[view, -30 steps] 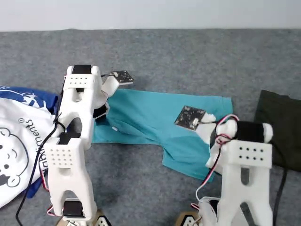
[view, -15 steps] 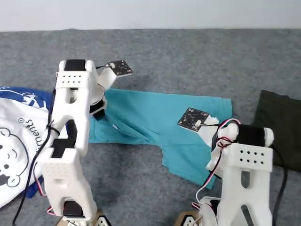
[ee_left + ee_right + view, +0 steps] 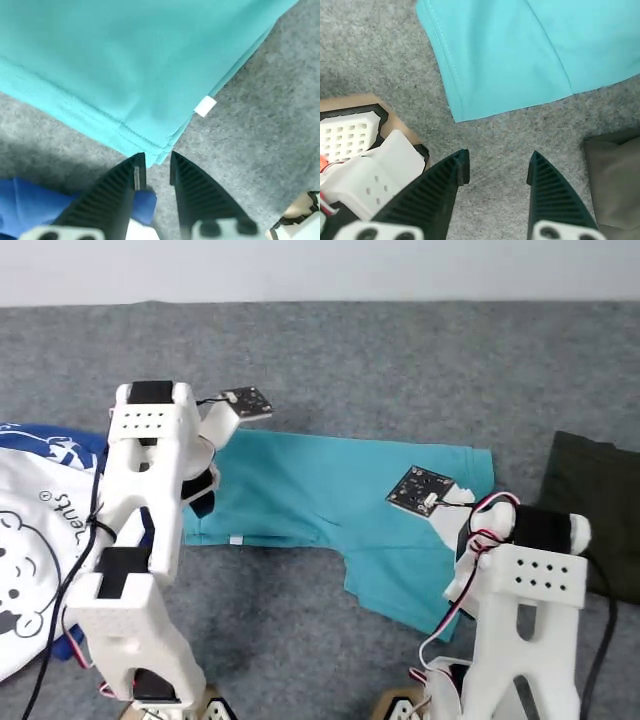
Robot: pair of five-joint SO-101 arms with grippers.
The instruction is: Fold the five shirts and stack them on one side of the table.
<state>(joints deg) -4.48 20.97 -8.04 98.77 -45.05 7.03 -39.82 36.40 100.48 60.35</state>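
A teal shirt (image 3: 320, 490) lies spread across the middle of the grey table. My left gripper (image 3: 157, 162) is at its left edge, fingers nearly together above the hem corner of the teal shirt (image 3: 125, 60); a small white tag (image 3: 205, 106) shows nearby. My right gripper (image 3: 497, 167) is open above bare table, just off the lower right hem of the teal shirt (image 3: 520, 50). In the high view the left arm (image 3: 150, 470) stands over the shirt's left edge and the right arm (image 3: 520, 550) over its lower right part.
A white printed shirt (image 3: 40, 560) lies on a blue shirt (image 3: 70, 445) at the left edge of the table. A dark green shirt (image 3: 590, 500) lies at the right edge, close to the right arm. The right arm's base (image 3: 360, 165) shows in its wrist view.
The left arm has moved left and drawn the teal shirt's left edge with it, flattening the fold there. The right arm has shifted slightly right.
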